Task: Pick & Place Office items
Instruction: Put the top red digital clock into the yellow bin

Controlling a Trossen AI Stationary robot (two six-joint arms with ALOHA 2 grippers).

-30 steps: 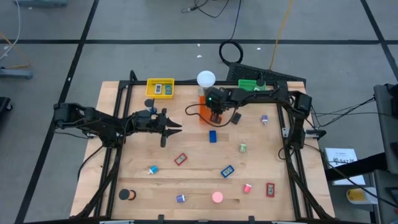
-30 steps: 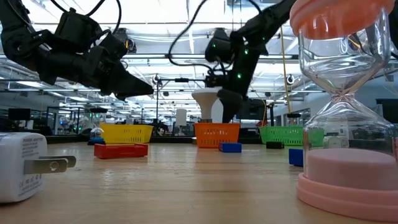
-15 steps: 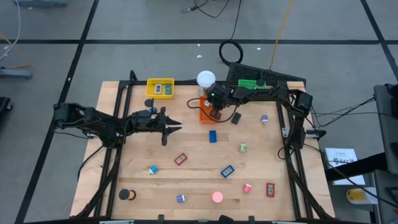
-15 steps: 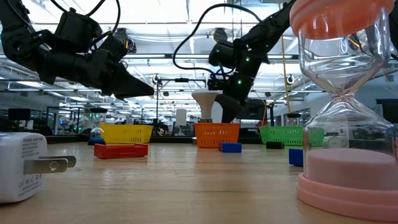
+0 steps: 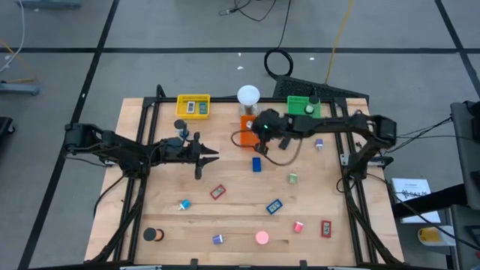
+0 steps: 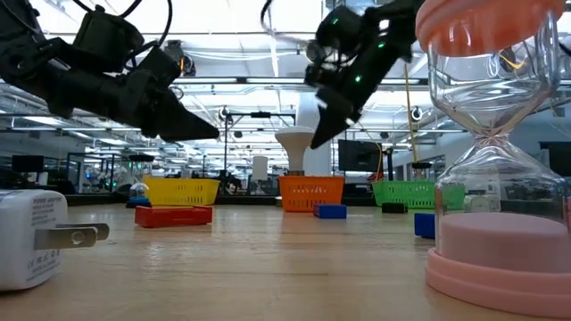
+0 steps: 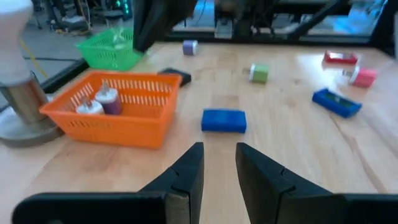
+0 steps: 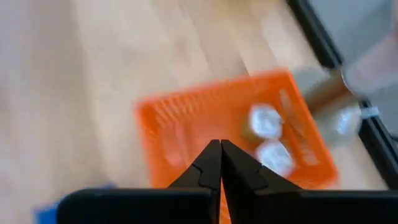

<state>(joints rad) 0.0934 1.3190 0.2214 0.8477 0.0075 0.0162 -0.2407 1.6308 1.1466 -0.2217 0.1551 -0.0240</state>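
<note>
Small office items lie scattered on the wooden table: a blue block (image 5: 256,163) (image 7: 224,120), a red block (image 5: 217,192), another blue block (image 5: 274,205), a pink roll (image 5: 262,238), a black roll (image 5: 150,235) and a green clip (image 5: 292,178). My right gripper (image 5: 259,147) (image 8: 219,150) is shut and empty, slanting down above the orange tray (image 8: 186,124), which holds two small pieces (image 8: 267,134). My left gripper (image 5: 210,155) (image 7: 219,158) hovers open left of the blue block, pointing toward the table's right.
The yellow tray (image 5: 193,106), the green tray (image 5: 304,105) and a white globe lamp (image 5: 248,95) stand along the far edge. In the low view a pink hourglass (image 6: 491,178) and a white plug (image 6: 36,236) stand near the front. Black frame rails (image 5: 142,180) border both sides.
My right gripper has risen from just above the orange tray and tipped into a slant. Its arm has swung a little toward the table's right. The left arm has kept still.
</note>
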